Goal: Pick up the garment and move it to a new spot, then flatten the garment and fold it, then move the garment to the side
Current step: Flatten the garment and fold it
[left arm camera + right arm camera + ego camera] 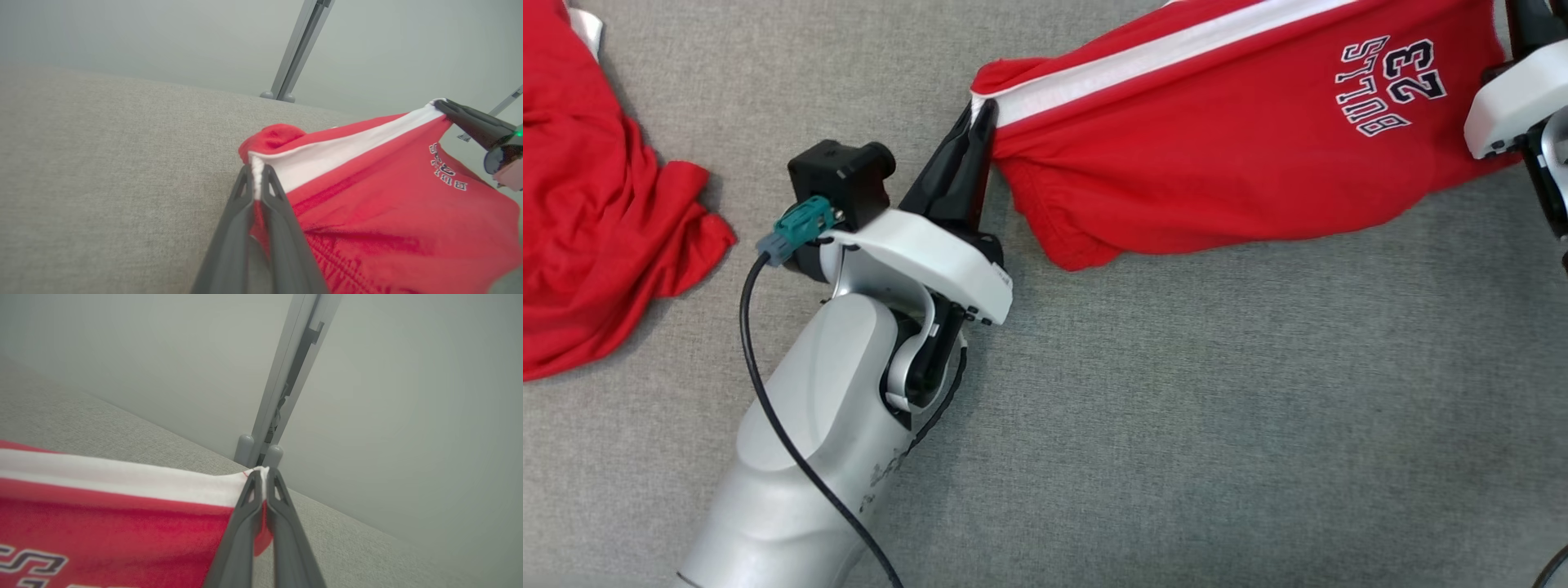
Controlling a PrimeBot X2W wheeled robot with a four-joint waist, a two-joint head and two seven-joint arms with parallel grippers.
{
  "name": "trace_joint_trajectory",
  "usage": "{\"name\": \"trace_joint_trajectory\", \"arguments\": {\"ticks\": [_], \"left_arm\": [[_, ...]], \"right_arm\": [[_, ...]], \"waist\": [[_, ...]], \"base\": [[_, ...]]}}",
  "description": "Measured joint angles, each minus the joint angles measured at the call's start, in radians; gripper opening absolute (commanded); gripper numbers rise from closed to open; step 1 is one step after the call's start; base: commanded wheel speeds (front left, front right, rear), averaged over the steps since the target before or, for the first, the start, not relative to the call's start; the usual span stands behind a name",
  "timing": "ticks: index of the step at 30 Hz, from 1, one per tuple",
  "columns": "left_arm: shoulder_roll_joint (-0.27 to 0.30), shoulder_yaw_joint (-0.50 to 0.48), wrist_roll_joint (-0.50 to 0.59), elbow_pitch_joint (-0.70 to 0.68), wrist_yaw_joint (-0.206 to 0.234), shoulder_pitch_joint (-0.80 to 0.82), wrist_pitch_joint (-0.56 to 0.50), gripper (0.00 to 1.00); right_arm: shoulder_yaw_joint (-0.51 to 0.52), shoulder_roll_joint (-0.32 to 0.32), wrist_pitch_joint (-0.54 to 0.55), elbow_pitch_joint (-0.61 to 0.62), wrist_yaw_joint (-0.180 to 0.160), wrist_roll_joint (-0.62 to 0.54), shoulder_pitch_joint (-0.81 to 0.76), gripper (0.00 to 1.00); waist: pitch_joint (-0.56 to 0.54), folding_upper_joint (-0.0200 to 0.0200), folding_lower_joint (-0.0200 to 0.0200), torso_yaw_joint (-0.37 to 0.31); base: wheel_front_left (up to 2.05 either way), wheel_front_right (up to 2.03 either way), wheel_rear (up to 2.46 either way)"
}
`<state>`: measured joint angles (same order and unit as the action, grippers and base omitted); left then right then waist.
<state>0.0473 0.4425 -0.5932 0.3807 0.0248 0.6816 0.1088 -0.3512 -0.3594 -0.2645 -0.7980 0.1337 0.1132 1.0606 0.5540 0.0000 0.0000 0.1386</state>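
Observation:
The garment (pixel 1241 155) is a pair of red shorts with a white side stripe and a "BULLS 23" print, stretched between my two grippers above the grey fabric surface. My left gripper (pixel 980 122) is shut on the garment's left corner at the white stripe; the left wrist view shows the same pinch (pixel 256 171) on the garment (pixel 388 216). My right gripper (pixel 263 473) is shut on the opposite corner of the garment (pixel 122 522), and its white housing (pixel 1515 98) sits at the head view's right edge. The right gripper also appears in the left wrist view (pixel 439 104).
Another red cloth (pixel 596 212) lies crumpled at the left on the grey fabric surface (pixel 1176 425). A grey metal post (pixel 282 384) rises beyond the far edge of the surface against a pale wall. My left arm's cable (pixel 768 408) hangs beside the forearm.

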Motion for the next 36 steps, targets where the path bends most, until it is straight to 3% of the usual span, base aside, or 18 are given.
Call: {"name": "trace_joint_trajectory", "arguments": {"ticks": [11, 18, 22, 23, 24, 32, 36], "left_arm": [[0.000, 0.127, -0.056, 0.086, 0.048, 0.134, 0.051, 0.00], [0.001, 0.170, -0.061, 0.145, 0.070, 0.182, 0.113, 0.00], [0.000, 0.191, -0.079, 0.180, 0.070, 0.191, 0.125, 0.00], [0.000, 0.197, -0.085, 0.187, 0.070, 0.192, 0.129, 0.21], [0.001, 0.202, -0.108, 0.195, 0.067, 0.199, 0.133, 0.98], [0.002, 0.176, -0.108, 0.204, 0.071, 0.212, 0.151, 1.00], [0.023, 0.104, -0.042, 0.115, 0.093, 0.152, 0.153, 1.00]], "right_arm": [[-0.026, 0.004, 0.000, -0.088, 0.000, -0.010, 0.082, 0.00], [0.000, -0.001, 0.000, -0.017, 0.000, -0.048, 0.088, 0.00], [0.003, 0.004, 0.000, -0.045, 0.000, -0.052, 0.083, 0.00], [0.005, 0.007, 0.000, -0.055, 0.000, -0.052, 0.083, 0.29], [0.016, 0.010, 0.000, -0.053, 0.000, -0.053, 0.084, 1.00], [0.085, 0.030, 0.000, 0.117, 0.000, -0.074, 0.015, 1.00], [0.116, 0.068, 0.000, 0.207, -0.002, -0.066, -0.085, 1.00]], "waist": [[0.048, 0.0000, 0.0000, 0.041], [0.054, 0.0000, 0.0000, 0.048], [0.052, 0.0000, 0.0000, 0.049], [0.051, 0.0000, 0.0000, 0.049], [0.050, 0.0000, 0.0000, 0.048], [0.026, 0.0000, 0.0000, 0.031], [-0.009, 0.0000, 0.0000, 0.011]], "base": [[0.00, 0.00, 0.00], [0.00, 0.00, 0.00], [0.00, 0.00, 0.00], [0.00, 0.00, 0.00], [0.00, 0.00, 0.00], [0.00, 0.00, 0.00], [0.00, 0.00, 0.00]]}}
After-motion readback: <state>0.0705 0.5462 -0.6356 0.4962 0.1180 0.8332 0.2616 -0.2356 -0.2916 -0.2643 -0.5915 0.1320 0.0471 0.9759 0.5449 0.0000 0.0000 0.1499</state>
